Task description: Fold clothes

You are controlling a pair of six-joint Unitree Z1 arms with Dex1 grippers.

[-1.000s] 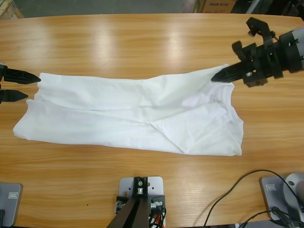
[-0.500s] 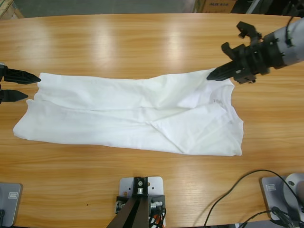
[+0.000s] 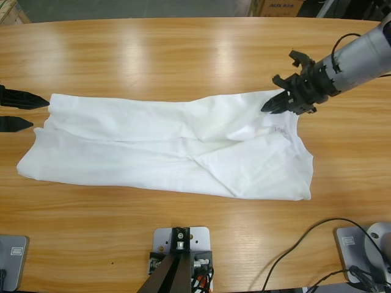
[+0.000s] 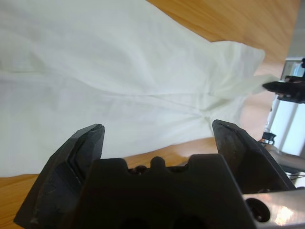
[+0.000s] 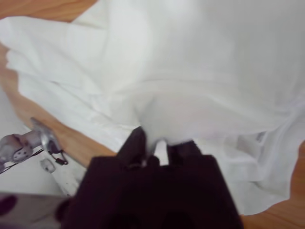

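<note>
Right claw (image 3: 267, 107) is letting go of the shirt's (image 3: 183, 146) edge; left claw (image 3: 36, 112) is resting released beside the opposite end.

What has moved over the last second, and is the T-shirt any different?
The right gripper, now letting go of the white T-shirt's upper right corner, has shifted left along the table and tilted, drawing that corner slightly inward; the forearm now slants in from the upper right. The left gripper stayed open at the shirt's left edge, holding nothing. The rest of the shirt lies as before, spread across the wooden table.
</note>
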